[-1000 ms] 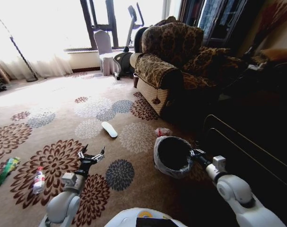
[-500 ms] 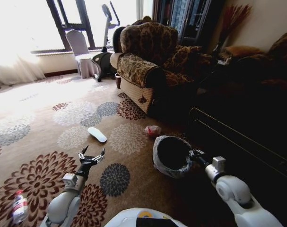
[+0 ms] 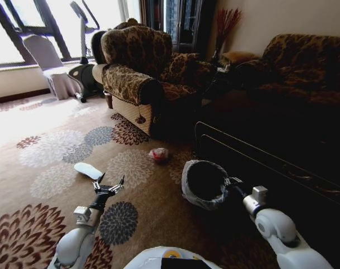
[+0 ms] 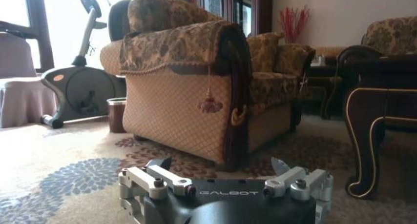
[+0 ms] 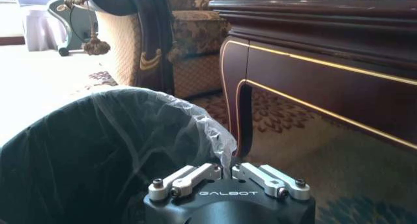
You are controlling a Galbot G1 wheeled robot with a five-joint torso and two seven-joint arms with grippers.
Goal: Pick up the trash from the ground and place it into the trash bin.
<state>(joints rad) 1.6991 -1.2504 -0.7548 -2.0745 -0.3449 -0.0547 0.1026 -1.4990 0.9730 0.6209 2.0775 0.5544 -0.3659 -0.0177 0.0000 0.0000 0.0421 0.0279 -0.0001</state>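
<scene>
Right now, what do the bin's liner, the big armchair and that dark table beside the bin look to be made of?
The trash bin liner looks like thin translucent plastic film: crinkled and see-through at the rim where the right gripper pinches it. The armchair seems woven patterned fabric, matte, with a quilted side and a tassel. The table appears to be dark glossy wood with gold trim lines.

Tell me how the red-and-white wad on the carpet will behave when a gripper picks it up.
The red-and-white wad looks crumpled, so it would probably squash rather than stay stiff. It seems light for its size and unlikely to be fragile. Its lumpy shape and the carpet suggest it won't roll far if nudged.
</scene>
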